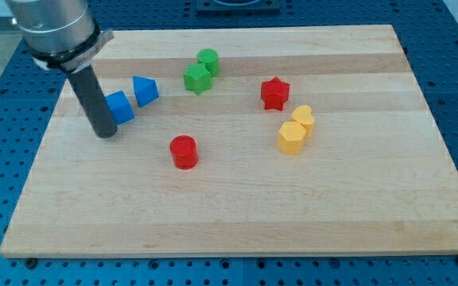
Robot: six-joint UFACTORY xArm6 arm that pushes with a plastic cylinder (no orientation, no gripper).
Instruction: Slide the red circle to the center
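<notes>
The red circle [184, 152] is a short red cylinder on the wooden board [237, 222], a little left of the board's middle. My tip [105, 133] rests on the board at the view's left, about a hand's width left of the red circle and slightly above it. The rod stands just left of a blue block [120, 106], close to it or touching; I cannot tell which.
A second blue block [145, 90] lies right of the first. A green star [198, 78] and a green circle [208, 60] sit near the top middle. A red star [275, 93] and two yellow blocks [291, 137] [303, 118] lie right of centre.
</notes>
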